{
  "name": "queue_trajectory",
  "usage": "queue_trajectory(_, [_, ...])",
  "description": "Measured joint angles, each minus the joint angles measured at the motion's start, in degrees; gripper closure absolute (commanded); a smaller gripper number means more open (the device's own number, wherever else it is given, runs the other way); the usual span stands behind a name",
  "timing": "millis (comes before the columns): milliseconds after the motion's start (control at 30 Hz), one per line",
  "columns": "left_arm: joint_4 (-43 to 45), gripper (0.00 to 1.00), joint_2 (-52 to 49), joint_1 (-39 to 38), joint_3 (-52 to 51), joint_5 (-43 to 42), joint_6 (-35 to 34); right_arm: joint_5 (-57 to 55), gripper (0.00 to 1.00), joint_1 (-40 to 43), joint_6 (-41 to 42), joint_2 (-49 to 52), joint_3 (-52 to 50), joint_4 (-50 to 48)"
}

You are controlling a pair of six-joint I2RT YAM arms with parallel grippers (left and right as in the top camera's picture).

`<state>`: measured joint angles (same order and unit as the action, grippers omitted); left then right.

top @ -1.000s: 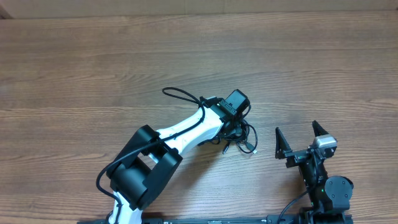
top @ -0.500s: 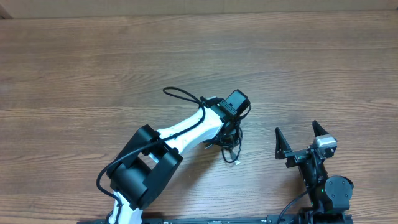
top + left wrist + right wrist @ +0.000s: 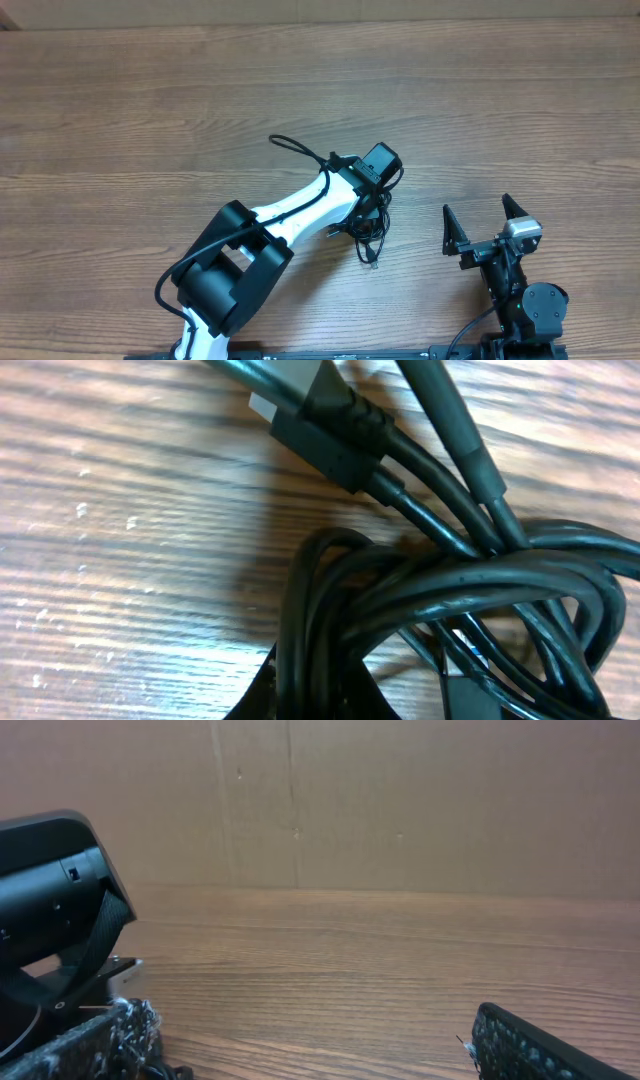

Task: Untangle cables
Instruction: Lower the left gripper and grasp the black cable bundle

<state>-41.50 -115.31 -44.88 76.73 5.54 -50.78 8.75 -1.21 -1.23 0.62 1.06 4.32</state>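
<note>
Overhead view: a brown wood-grain surface point(image 3: 150, 100) carries both arms at its near edge; a plain tan cardboard wall point(image 3: 400, 800) stands along the far side.
Cables: the cables point(image 3: 368, 232) lie bunched in one small black tangle, right of the middle and toward the near side. One loose end point(image 3: 372, 262) trails nearer still.
Left tool: the left tool point(image 3: 372, 212) is clenched on the top of the tangle, its fingers hidden under its black camera box.
Left wrist view: smooth, round, glossy cords loop over one another on the wood. A blocky plug point(image 3: 320, 445) with a ribbed collar lies at the far side.
Right tool: the right tool point(image 3: 476, 204) is released, jaws wide with nothing between them, well apart to the right of the tangle. Its pads point(image 3: 525, 1042) look rough and black.
In the way: the white-and-black left arm point(image 3: 290, 220) covers the tangle's left side. Its thicker wire point(image 3: 295, 150) arches beyond.
</note>
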Motion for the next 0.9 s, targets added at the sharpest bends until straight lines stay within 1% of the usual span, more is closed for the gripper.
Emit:
queue_trajectory(67, [0.35, 0.96, 0.26, 0.02, 0.26, -0.87, 4.26, 0.02, 0.00, -0.02, -0.02, 0.00, 0.00, 0.00])
queue_trajectory(133, [0.63, 0.96, 1.55, -0.04, 0.35, -1.40, 10.56, 0.00, 0.00, 0.00, -0.02, 0.00, 0.00, 0.02])
queue_trajectory(167, [0.57, 0.96, 3.13, -0.04, 0.35, -1.73, 14.69, 0.02, 0.00, -0.02, -0.02, 0.00, 0.00, 0.04])
queue_trajectory(300, [-0.04, 0.96, 9.81, -0.04, 0.61, -1.90, 26.23, 0.00, 0.00, -0.02, -0.02, 0.00, 0.00, 0.04])
queue_trajectory(333, [-0.59, 0.96, 13.03, -0.04, 1.16, -1.90, 31.21, 0.00, 0.00, 0.00, -0.02, 0.00, 0.00, 0.02])
queue_trajectory(400, [-1.99, 0.96, 16.79, -0.04, 1.79, -1.90, 37.79, 0.00, 0.00, -0.02, -0.02, 0.00, 0.00, 0.04])
queue_trajectory(533, [-5.51, 0.96, 20.09, -0.04, 1.86, -1.90, 42.97, 0.02, 0.00, -0.02, 0.00, 0.00, 0.00, 0.04])
queue_trajectory(900, [-7.67, 0.96, 26.05, -0.15, 1.86, -1.90, 53.96, 0.00, 0.00, -0.02, -0.04, 0.00, 0.00, 0.00])
